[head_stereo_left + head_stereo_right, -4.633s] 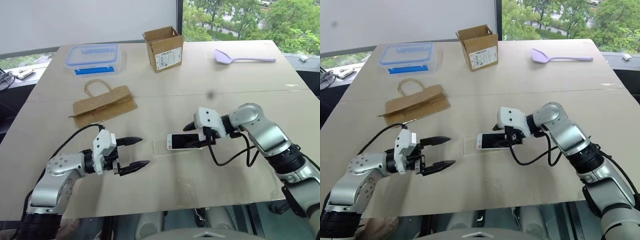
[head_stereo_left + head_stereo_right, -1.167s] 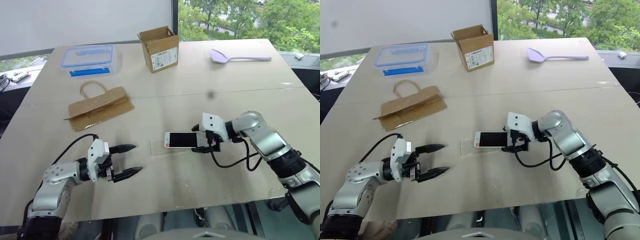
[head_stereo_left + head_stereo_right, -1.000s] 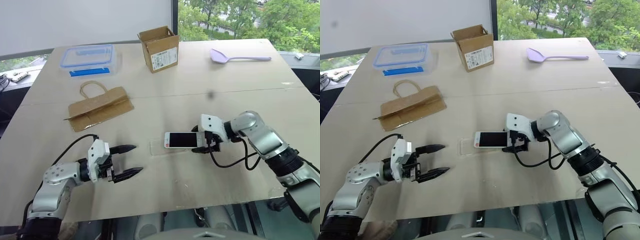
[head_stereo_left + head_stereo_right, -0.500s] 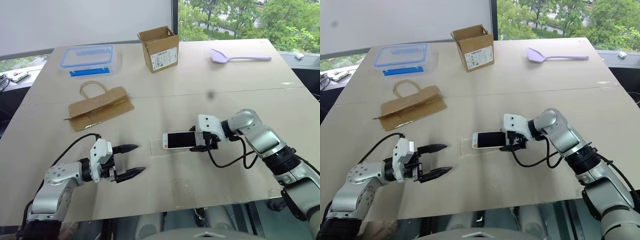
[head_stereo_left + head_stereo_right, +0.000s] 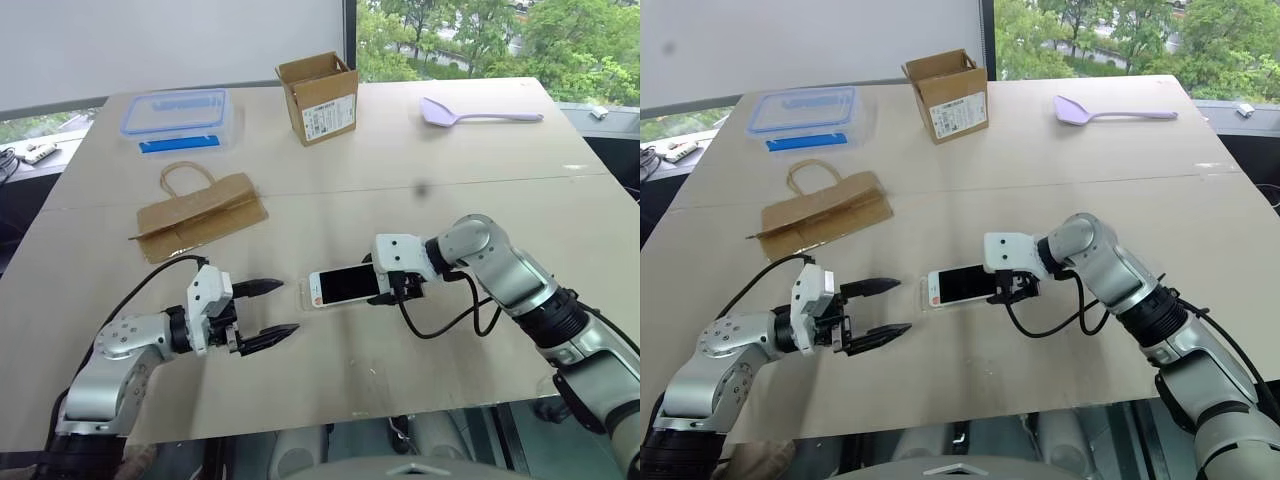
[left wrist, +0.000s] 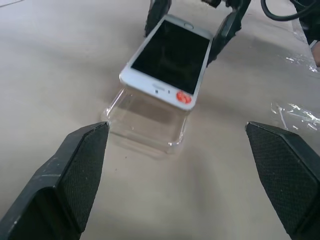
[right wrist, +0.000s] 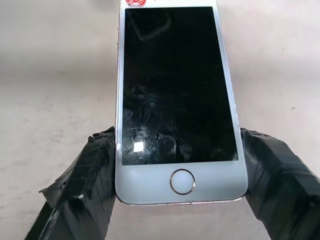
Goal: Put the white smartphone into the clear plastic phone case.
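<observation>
The right gripper [image 5: 388, 286] is pinching the white smartphone [image 5: 342, 285] by its long edges at the home-button end, holding it screen-up and hovering over the clear plastic phone case [image 6: 146, 124] lying on the table [image 5: 400, 170]. The phone looks stiff, smooth and probably slippery, so that side grip is suiting it. The case seems thin, light and likely to skid. The left gripper [image 5: 258, 313] is waiting nearby, fingers spread and empty.

light: bright daylight | shadows: soft | focus: sharp | glare: slight
</observation>
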{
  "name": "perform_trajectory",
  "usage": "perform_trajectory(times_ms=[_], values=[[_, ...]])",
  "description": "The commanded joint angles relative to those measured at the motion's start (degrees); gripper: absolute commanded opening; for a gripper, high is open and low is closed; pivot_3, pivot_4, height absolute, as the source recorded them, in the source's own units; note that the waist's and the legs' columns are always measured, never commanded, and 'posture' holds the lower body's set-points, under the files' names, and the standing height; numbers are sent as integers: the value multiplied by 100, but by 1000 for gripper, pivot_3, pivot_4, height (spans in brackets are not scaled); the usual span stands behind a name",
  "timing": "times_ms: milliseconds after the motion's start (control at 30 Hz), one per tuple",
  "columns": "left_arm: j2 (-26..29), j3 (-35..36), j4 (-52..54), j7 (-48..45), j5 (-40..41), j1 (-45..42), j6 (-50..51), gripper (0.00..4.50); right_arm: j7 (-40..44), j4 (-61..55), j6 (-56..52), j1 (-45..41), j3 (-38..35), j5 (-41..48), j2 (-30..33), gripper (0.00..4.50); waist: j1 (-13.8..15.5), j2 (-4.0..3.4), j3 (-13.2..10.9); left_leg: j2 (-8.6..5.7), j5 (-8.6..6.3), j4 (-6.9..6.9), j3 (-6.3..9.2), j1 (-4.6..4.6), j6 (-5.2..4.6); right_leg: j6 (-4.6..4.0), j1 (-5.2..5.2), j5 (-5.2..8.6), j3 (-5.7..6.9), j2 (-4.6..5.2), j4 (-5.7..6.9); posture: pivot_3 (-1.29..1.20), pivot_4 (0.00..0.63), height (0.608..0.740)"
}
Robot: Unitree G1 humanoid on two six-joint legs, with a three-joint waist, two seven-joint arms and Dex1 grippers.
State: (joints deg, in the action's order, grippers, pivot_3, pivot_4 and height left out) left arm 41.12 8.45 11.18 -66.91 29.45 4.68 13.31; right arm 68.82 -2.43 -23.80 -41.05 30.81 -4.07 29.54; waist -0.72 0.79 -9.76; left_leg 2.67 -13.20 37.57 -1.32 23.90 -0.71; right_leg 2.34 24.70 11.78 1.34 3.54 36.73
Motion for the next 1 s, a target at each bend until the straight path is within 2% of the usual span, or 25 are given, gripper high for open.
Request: perform_trajectory(times_ms=[33, 500, 567, 600, 633, 1000], values=[[55, 41, 313, 84, 101, -35, 99, 4500, -110, -174, -14, -121, 7, -151, -13, 3014, 0, 0, 0, 0, 0, 0, 0, 0, 0, 1, 0, 0, 0, 0, 0, 0, 150, 740], [184, 94, 887, 425, 338, -243, 839, 4500, -66, -189, -44, -63, 163, -345, -57, 3014, -4, 1, 0, 0, 0, 0, 1, -3, 0, 2, -1, 0, -1, -2, 2, 0, 150, 740], [192, 93, 896, 454, 334, -245, 882, 4500, -85, -136, 10, -58, 178, -374, -58, 4144, -3, 1, 1, 0, 0, 0, 0, -3, 0, 1, -1, 0, -2, -2, 1, 0, 150, 740], [194, 95, 899, 472, 328, -238, 899, 4500, -123, -124, 37, -53, 175, -401, -59, 4199, -2, 1, 1, 0, 0, 0, 0, -3, 0, 1, -1, 0, -2, -2, 1, 0, 150, 740], [193, 96, 900, 494, 320, -228, 916, 4500, -181, -129, 37, -41, 155, -425, -65, 4445, -2, 1, 0, 0, 0, 0, 1, -3, 0, 1, -1, 0, -2, -2, 2, 0, 150, 740], [326, 260, 412, 233, 128, 231, 571, 4500, -232, -607, -245, 37, -209, -122, 77, 4445, 1, 1, 0, 0, 0, 0, 1, -3, 0, 0, 0, 1, -3, -2, 1, 0, 150, 740]])
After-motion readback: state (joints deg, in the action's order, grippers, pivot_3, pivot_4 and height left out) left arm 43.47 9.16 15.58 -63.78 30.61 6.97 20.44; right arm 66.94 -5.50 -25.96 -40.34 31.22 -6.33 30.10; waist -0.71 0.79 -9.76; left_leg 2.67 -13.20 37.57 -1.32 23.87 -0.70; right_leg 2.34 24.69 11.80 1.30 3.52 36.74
